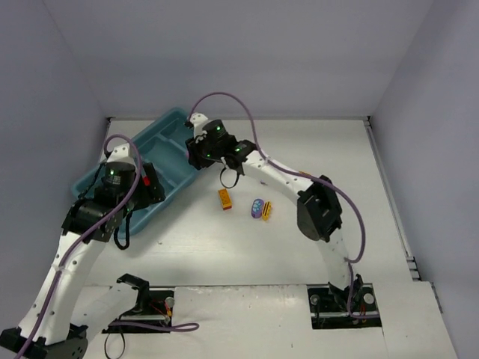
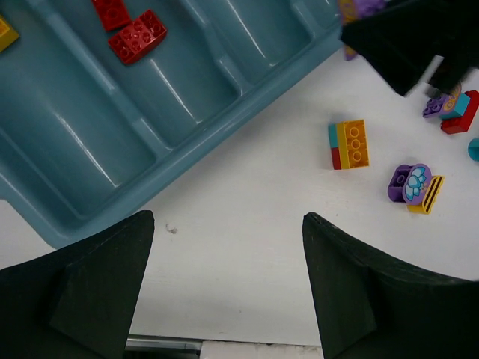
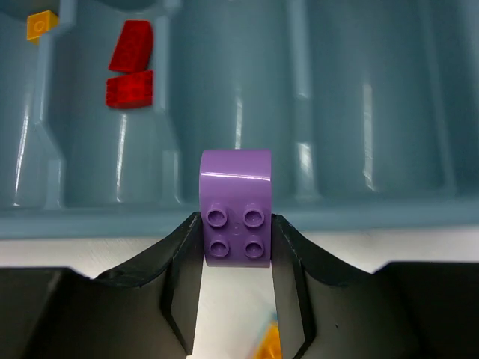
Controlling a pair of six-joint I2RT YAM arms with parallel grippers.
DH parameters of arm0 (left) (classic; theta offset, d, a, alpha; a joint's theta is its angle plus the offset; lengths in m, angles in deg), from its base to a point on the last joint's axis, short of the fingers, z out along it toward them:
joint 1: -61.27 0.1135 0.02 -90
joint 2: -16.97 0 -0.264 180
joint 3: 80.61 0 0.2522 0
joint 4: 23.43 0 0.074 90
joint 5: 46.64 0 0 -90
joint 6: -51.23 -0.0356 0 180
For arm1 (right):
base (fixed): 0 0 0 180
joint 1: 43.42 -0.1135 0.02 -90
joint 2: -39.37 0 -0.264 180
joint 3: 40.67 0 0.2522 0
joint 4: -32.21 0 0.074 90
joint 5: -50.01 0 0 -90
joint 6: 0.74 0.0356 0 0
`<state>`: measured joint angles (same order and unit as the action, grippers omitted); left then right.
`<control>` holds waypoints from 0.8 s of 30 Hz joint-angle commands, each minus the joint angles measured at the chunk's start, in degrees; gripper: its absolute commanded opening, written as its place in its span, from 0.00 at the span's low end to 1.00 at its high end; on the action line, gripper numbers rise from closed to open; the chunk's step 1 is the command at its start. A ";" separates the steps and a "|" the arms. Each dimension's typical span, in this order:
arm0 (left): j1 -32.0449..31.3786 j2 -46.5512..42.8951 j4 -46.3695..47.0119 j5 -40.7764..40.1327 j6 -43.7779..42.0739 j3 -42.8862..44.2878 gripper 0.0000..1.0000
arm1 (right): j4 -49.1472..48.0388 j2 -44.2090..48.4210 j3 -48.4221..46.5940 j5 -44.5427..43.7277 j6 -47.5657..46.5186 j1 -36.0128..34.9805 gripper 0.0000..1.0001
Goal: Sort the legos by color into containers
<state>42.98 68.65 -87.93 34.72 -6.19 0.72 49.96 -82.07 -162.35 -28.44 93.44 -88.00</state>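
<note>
My right gripper [image 3: 236, 228] is shut on a purple lego [image 3: 236, 202] and holds it above the near rim of the teal-blue tray [image 3: 352, 112]. In the top view this gripper [image 1: 196, 155] is at the tray's long right edge [image 1: 161, 131]. Two red legos [image 3: 129, 67] lie in one compartment and an orange-yellow one [image 3: 41, 25] in the compartment beside it. My left gripper [image 2: 228, 224] is open and empty; in the top view it [image 1: 155, 188] hovers over the tray's near end. The two red legos [image 2: 137, 36] also show in the left wrist view.
On the table lie an orange brick with teal and red parts [image 2: 350, 143] [image 1: 224, 199], a purple piece with a butterfly [image 2: 409, 183] [image 1: 257, 208] beside a yellow piece [image 2: 428, 196], and a purple, teal and red cluster [image 2: 453, 108]. Walls enclose the table.
</note>
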 commanded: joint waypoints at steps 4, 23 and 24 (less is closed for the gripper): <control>0.44 -5.36 -3.84 -0.67 3.98 -1.47 0.74 | -5.74 -9.85 -16.08 4.18 -1.82 -2.97 0.07; 0.35 -6.95 -2.70 -0.06 3.37 -3.59 0.73 | -13.74 -6.98 -11.99 -14.25 4.68 -0.69 0.74; 0.44 -6.42 -2.44 -0.06 3.11 -3.59 0.73 | -13.74 -5.05 -9.01 -17.50 5.21 -0.08 0.74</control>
<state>42.98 60.71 -93.66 34.37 -2.60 -2.97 40.56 -97.86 -175.44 -36.33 96.33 -90.64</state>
